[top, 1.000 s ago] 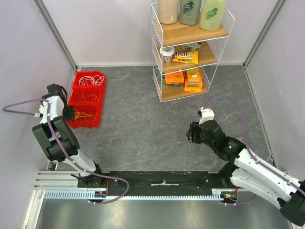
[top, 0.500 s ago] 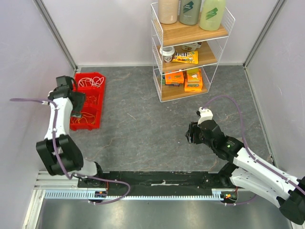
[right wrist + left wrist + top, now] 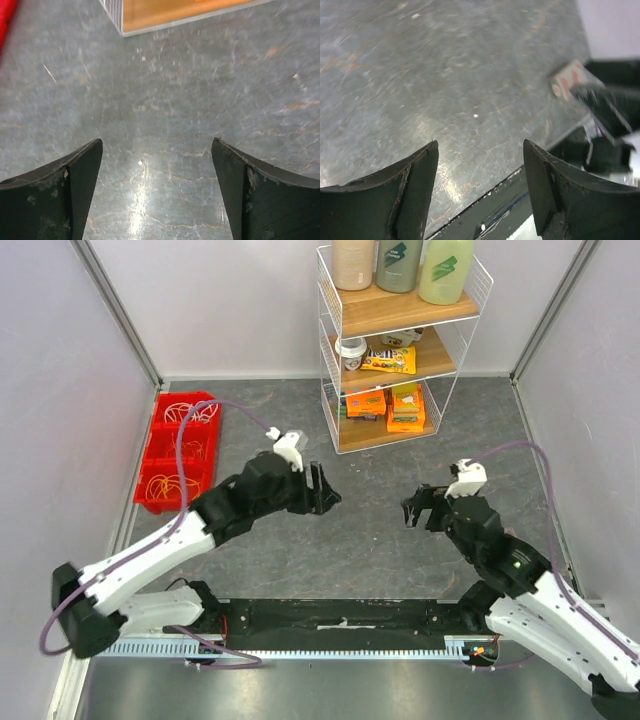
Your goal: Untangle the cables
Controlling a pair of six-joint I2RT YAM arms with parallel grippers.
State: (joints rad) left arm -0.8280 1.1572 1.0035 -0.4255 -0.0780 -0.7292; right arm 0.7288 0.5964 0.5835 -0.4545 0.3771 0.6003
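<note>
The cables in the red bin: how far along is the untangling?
Looks nearly done: white cables, orange cables and yellow cables lie each in its own compartment of the red bin. Nothing is in hand; the left gripper and right gripper hang open, empty. No cable shows outside the bin, so little seems left.

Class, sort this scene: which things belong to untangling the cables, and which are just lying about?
Job in hand: white cables, yellow cables, red bin, left end effector, right end effector.
Lying about: wire shelf, bottles, snack boxes.
</note>
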